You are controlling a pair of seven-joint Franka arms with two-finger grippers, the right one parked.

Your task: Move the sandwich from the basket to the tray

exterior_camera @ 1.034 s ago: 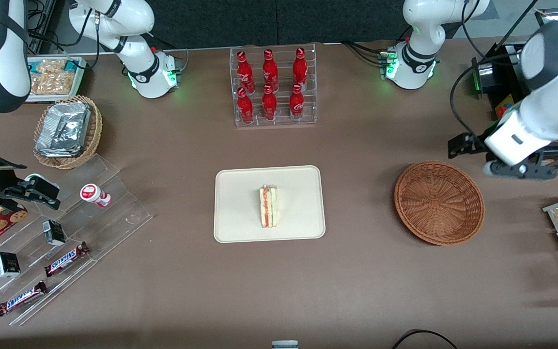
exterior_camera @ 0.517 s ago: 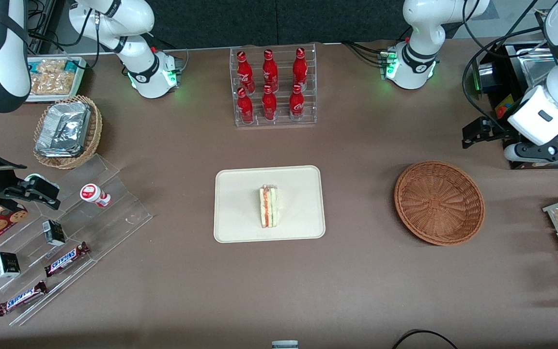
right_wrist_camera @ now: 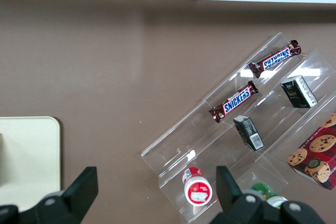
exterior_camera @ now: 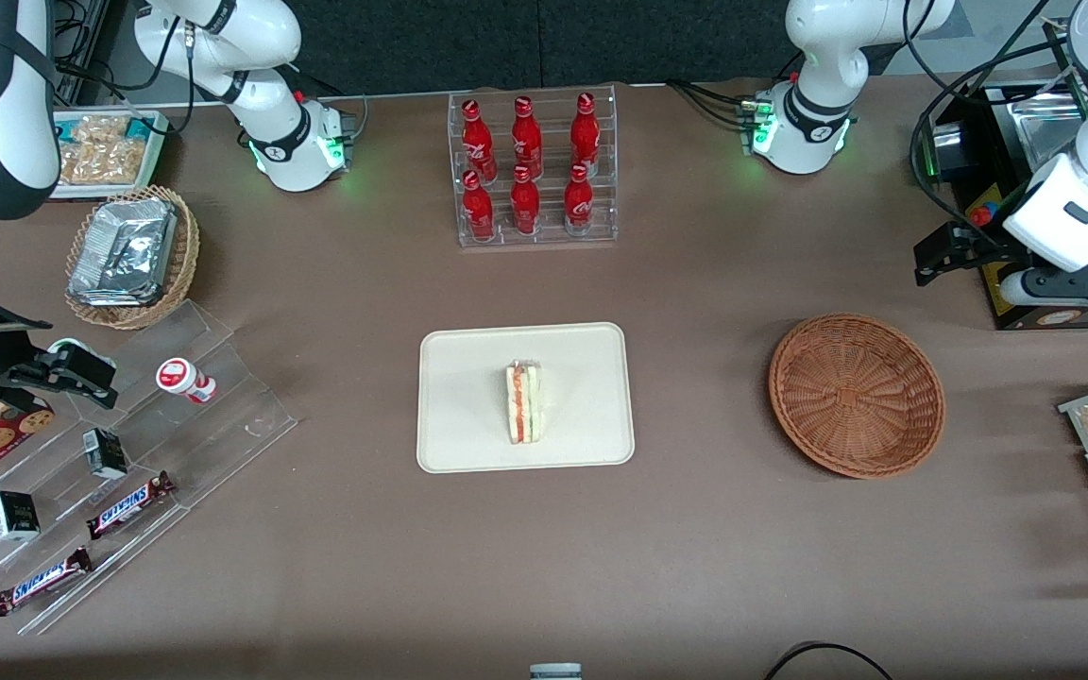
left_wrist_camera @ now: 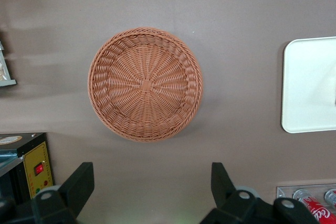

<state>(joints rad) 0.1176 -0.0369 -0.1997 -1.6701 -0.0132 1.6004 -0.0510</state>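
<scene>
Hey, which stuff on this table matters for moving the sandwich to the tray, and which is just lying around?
Part of the job:
sandwich, now lying on the tray
basket, nothing in it
end effector, open, raised, farther from the front camera than the basket

Just lying about:
cola bottles
foil packs
chocolate bars
</scene>
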